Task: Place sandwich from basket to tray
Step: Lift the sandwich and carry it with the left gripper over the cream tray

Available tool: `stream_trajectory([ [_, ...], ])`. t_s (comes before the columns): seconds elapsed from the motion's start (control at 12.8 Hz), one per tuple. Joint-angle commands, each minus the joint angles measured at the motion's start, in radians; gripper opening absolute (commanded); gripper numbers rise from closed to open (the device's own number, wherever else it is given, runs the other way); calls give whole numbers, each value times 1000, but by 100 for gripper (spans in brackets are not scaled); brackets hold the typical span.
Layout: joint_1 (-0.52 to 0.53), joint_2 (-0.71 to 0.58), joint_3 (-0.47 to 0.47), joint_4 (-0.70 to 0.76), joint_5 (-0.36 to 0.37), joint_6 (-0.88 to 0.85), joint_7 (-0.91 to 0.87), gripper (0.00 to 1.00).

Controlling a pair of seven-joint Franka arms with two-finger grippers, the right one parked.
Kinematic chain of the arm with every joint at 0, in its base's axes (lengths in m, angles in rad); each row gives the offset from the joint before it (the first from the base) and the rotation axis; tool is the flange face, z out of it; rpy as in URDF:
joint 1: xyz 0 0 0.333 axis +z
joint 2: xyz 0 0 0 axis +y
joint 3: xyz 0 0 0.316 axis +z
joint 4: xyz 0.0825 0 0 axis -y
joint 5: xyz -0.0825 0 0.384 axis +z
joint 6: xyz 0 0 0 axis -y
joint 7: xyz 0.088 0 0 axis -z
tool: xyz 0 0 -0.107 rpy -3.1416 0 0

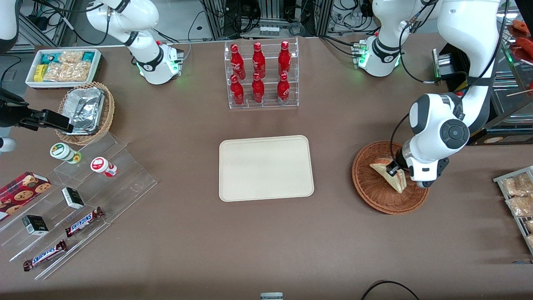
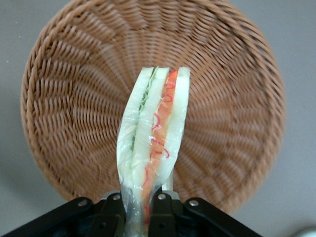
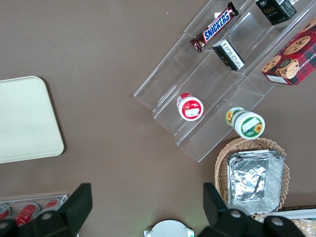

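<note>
Sandwich gripped in the basket, lift and carry to come

Sandwich (image 2: 154, 133) sat pinched between the jaws of the left gripper (image 1: 393, 168), held edge-on so that the filling layers ran straight out from the fingertips (image 2: 160, 197). We noted red and green streaks between pale bread, all under clear wrap. The jaws were clenched on one end of the wedge; the rest of it stuck out free ahead of them.

Directly beneath the jaws lay the reddish-brown basket (image 1: 370, 191). From the front camera the wedge looked tilted, its low corner near or touching the weave; we could not tell whether it had cleared the basket floor. We saw nothing else in the basket.

The tray (image 1: 266, 168) lay flat and bare, well apart from the jaws toward the parked arm's end of the table, with open tabletop between it and the basket rim.

Our reading: the grasp step was done and the lift was in hand or about to start; the transfer itself was not yet made.

Next move, as we judged it:
- raise the wedge until its hanging corner stands above the basket rim
- carry it sideways over the bare tabletop to above the tray
- lower it onto the tray before letting go.

The wrap looked slick, and the hold was only on one end, so we thought a steady carry wise.
</note>
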Motion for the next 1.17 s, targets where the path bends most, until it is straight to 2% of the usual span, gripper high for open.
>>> stream_trajectory([
  [0.0, -60, -4, 5, 111, 15, -153, 85, 0],
  [0.31, -200, 15, 3, 157, 14, -172, 119, 0],
  [0.7, -393, 133, 3, 281, 12, -172, 102, 0],
  [1.09, -571, 369, 3, 533, 8, -169, -65, 0],
])
